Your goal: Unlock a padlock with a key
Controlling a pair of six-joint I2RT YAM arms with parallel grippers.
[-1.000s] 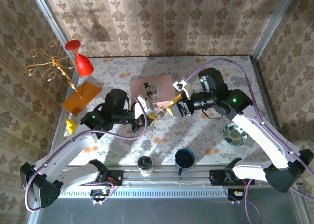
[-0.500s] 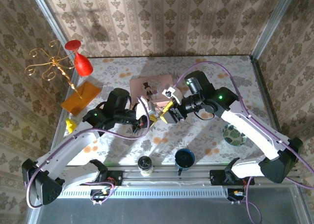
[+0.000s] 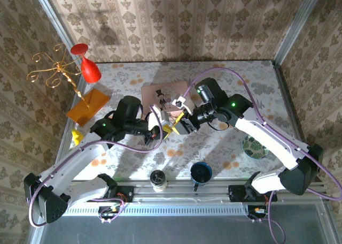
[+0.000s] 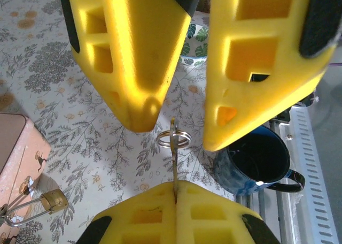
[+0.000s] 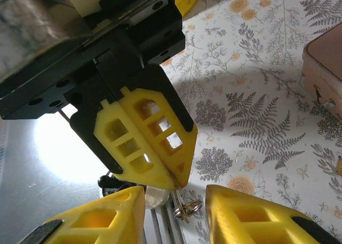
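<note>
While the left gripper (image 4: 175, 190) pinches the key (image 4: 174, 158), the spread right gripper (image 4: 178, 132) flanks its free end together with its ring (image 4: 173, 139); closing there should take hold of the key itself.

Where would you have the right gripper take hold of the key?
Take the free end of the key, just under its ring, coming from both flat sides with the right gripper. The left gripper pinches the other end, and the flat faces look toward the open fingers.
</note>
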